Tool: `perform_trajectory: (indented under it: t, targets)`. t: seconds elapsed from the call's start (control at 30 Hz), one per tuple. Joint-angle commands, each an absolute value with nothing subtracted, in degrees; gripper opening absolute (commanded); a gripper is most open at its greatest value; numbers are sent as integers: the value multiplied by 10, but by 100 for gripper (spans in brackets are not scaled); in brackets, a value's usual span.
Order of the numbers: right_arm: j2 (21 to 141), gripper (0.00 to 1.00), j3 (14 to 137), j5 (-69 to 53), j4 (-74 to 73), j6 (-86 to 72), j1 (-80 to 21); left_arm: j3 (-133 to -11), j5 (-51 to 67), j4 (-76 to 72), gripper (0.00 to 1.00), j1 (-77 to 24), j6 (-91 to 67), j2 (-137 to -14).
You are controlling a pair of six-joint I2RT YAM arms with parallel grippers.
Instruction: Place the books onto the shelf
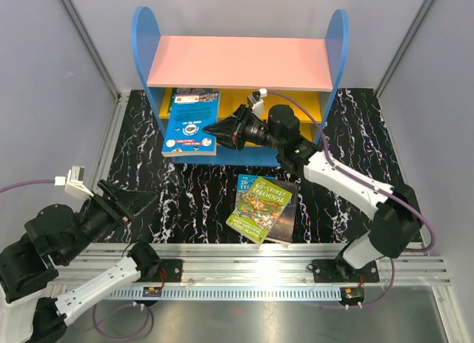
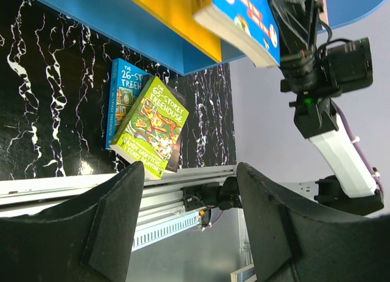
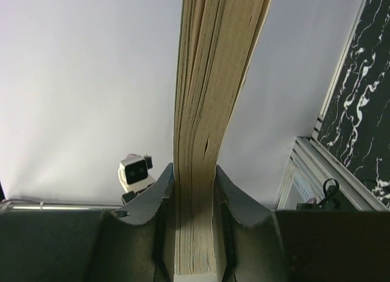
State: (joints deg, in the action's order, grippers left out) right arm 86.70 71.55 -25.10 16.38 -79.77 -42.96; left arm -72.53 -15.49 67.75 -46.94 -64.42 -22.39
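**Right tool grips one book at the shelf; three lie stacked on the surface**

The right tool (image 1: 221, 128) is clamped on the book with white round marks (image 1: 191, 122). In the right wrist view its two fingers (image 3: 157, 203) press on either side of the pale page edges, and the book (image 3: 213, 81) rises straight up between them. From above, the book is held cover-up at the left part of the shelf (image 1: 241, 61). Its far end lies over the yellow board (image 1: 307, 106), below the pink top board, and its near end juts out in front of the blue bottom board (image 1: 252, 156). Whether it rests on a board cannot be told.

The left tool (image 1: 127, 202) hangs over the near left of the black marbled surface (image 1: 185, 187), well apart from every book. Its jaws are spread with nothing between them, as the left wrist view (image 2: 189, 221) shows.

In front of the shelf, near the middle of the surface, the other three books lie in a loose pile. The 65-Storey Treehouse (image 1: 261, 200) is on top and tilted. The 26-Storey Treehouse (image 1: 247, 183) peeks out beneath its far edge, and the dark book (image 1: 286, 218) shows at its right.
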Motion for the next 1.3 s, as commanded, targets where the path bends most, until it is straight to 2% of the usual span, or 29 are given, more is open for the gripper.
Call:
perform_trajectory:
  t: [0.0, 0.33, 0.43, 0.73, 0.97, 1.13, 1.27]
  targets:
    - [895, 0, 787, -246, 259, -800, -431, -745, -147, 666, 64, -468, -636, -234]
    - [973, 0, 830, -226, 256, -825, -431, -722, -129, 613, 64, -469, -589, -298]
    - [977, 0, 810, -201, 257, -840, -429, -724, -155, 596, 63, -468, -561, -330]
    - [977, 0, 695, -150, 419, -932, -420, -714, -207, 520, 63, -468, -478, -404]
    - [1005, 0, 729, -173, 407, -926, -408, -735, -236, 474, 65, -461, -419, -458]
    - [1019, 0, 784, -195, 350, -905, -402, -766, -193, 439, 66, -403, -357, -522]
    - [1025, 0, 808, -207, 320, -897, -394, -753, -93, 396, 65, -314, -332, -561]
